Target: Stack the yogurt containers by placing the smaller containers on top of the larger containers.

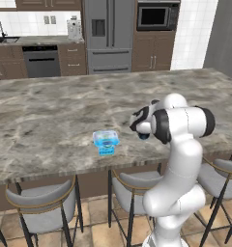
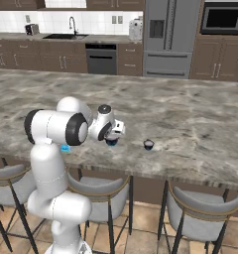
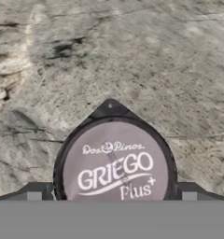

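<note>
Here, going from left to right along the grey-veined marble island counter [image 1: 50, 120], the translucent light-blue squarish tub with its brighter blue band [image 1: 106, 142] stands near the front edge, above a grey bar stool [image 1: 40, 205]. Next comes the white arm, whose gripper [image 3: 112, 198] hangs directly over the small round dark cup with a pale lid printed "Griego Plus" [image 3: 115, 170]; in the right base view this cup [image 2: 111, 142] peeps out just beneath the hand. Furthest right, well apart from the others, sits the other small dark cup with a whitish top [image 2: 148, 144]. The fingers stand wide apart, one dark tip on each side of the lid, and the cup is gripped between them. The step in hand appears to be the pick-up of the small cup, so the task is probably at its start, with neither cup stacked. To do it well, the hand should lift straight up, keeping the cup centred between the tips, and keep its hold on the round wall below the lid rim, not on the lid itself. A squeeze off centre could have pushed the cup sideways across the smooth stone. Afterwards, the carry would go leftward to the tub, whose top looks wide enough for the cup.
</note>
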Tool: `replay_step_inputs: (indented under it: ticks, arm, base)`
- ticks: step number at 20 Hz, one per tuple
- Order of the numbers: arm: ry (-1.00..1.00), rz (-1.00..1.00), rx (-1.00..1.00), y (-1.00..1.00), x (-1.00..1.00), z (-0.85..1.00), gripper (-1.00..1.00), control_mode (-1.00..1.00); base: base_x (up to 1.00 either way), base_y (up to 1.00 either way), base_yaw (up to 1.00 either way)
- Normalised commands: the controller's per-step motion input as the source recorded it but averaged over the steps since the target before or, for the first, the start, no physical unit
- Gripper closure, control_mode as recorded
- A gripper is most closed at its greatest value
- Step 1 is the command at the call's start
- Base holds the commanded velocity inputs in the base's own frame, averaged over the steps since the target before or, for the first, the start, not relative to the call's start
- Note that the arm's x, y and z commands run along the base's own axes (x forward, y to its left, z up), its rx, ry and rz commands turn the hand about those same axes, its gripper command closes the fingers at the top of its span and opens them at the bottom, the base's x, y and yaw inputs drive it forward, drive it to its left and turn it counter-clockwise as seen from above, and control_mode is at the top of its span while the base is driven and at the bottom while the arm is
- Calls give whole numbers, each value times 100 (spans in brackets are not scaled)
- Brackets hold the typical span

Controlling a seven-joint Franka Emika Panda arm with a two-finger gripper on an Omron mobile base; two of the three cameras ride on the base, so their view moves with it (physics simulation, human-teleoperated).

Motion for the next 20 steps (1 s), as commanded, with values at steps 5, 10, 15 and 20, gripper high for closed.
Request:
replay_step_inputs:
  ticks: [5,10,15,20]
  arm:
    - [0,0,0,0,14,-9,-100,-100]
    - [0,0,0,0,9,-12,-100,-100]
    - [0,0,0,0,5,-14,-100,-100]
    - [0,0,0,0,2,-18,-100,-100]
  base:
    - [0,0,0]
    - [0,0,0]
    - [0,0,0]
    - [0,0,0]
